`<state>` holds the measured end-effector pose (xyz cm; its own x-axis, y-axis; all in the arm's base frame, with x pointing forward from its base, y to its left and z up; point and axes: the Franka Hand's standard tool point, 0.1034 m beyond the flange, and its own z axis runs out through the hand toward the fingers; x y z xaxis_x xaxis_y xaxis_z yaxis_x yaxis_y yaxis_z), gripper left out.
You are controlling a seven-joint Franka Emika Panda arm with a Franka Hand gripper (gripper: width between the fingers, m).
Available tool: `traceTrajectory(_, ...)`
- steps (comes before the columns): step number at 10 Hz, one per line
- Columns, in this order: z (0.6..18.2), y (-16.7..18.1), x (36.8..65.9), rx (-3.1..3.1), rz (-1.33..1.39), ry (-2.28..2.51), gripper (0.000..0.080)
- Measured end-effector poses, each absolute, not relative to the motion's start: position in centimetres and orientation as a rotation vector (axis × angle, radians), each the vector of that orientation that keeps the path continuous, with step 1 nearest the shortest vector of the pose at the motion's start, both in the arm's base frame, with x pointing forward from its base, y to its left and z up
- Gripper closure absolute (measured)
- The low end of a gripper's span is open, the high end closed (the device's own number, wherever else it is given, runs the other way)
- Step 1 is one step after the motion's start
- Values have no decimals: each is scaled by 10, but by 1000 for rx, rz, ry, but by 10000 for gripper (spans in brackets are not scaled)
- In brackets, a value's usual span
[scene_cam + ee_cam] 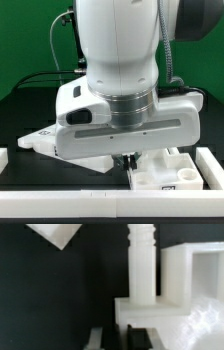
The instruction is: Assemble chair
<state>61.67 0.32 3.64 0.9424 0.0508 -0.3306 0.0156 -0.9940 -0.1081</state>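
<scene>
1. Step in hand, as I judge it: the arm is low over the chair parts (pixel 165 178) toward the exterior view's right of the bench (pixel 25 120). It is working at a white block (pixel 150 311), from which a turned post (pixel 142 258) runs away from the wrist camera.
2. The fingers (pixel 105 338) sit at the block's left edge, close together, with a pale strip between them. They are clamped on that edge, not merely resting by it.
3. The next move probably calls for a sure hold on the block and a slow, level shift, so the post does not swing.
4. Edges: an open white frame (pixel 195 269) stands just beside the post, apart by a narrow dark gap. That is the tight side.
5. Open room: bare black bench lies on the post's other side, with a triangular piece (pixel 55 235) well apart. In the exterior view a raised white rail (pixel 100 207) bounds the bench's near edge.
</scene>
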Motion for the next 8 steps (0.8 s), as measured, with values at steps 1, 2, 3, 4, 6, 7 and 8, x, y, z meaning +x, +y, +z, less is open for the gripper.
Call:
traceTrajectory(1,35,5,617,-2999,506,-38,774)
traceTrajectory(2,27,15,616,-3016,475,6,774)
traceTrajectory(3,23,24,616,-3025,458,22,774)
traceTrajectory(4,22,28,616,-3029,459,42,774)
traceTrajectory(6,22,34,617,-3048,466,61,774)
traceTrajectory(7,23,33,617,-3050,465,59,774)
traceTrajectory(8,23,30,617,-3047,460,54,774)
